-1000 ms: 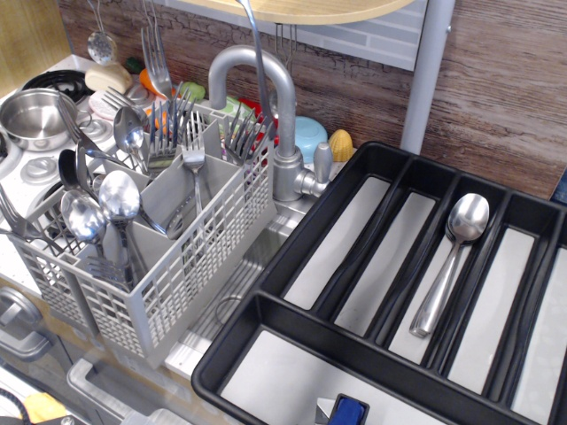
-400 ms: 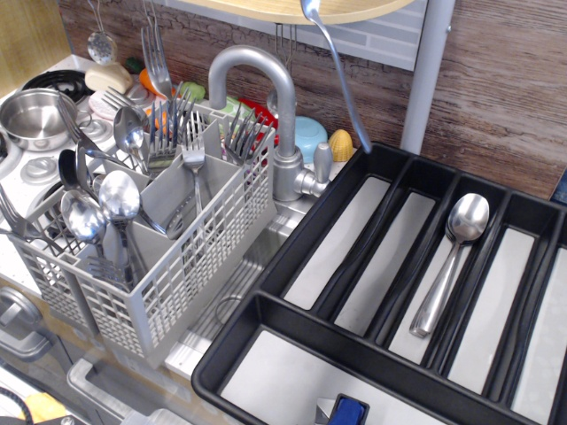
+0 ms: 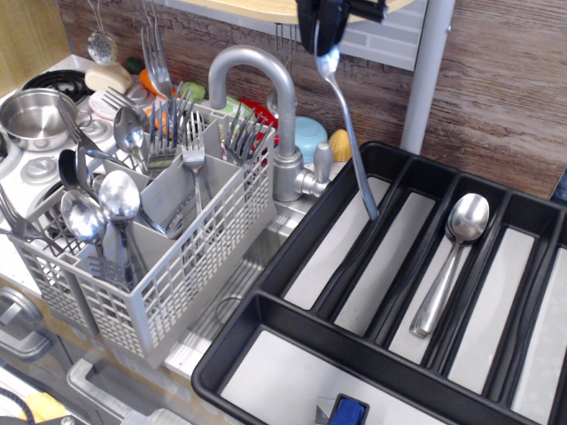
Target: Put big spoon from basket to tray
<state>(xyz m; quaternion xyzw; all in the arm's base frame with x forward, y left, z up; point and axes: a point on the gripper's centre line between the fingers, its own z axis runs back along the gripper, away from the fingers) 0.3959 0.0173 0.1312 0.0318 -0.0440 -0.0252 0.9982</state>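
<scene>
My gripper (image 3: pixel 326 40) comes in from the top edge, shut on the bowl end of a big spoon (image 3: pixel 350 142). The spoon hangs handle-down, its tip just above the divider between the two leftmost long compartments of the black tray (image 3: pixel 354 354). A second big spoon (image 3: pixel 450 261) lies in the tray's third long compartment. The light grey basket (image 3: pixel 177 266) stands at the left with several forks (image 3: pixel 190 146) and spoons (image 3: pixel 120 199) upright in it.
A grey tap (image 3: pixel 279 115) arches between basket and tray. A steel pot (image 3: pixel 35 115) sits at far left. A grey post (image 3: pixel 425 80) stands behind the tray. A blue object (image 3: pixel 347 412) lies in the tray's front compartment. Colourful toy items sit behind the basket.
The held spoon has moved right from above the basket and tap, then down over the tray. The gripper has come into view at the top.
</scene>
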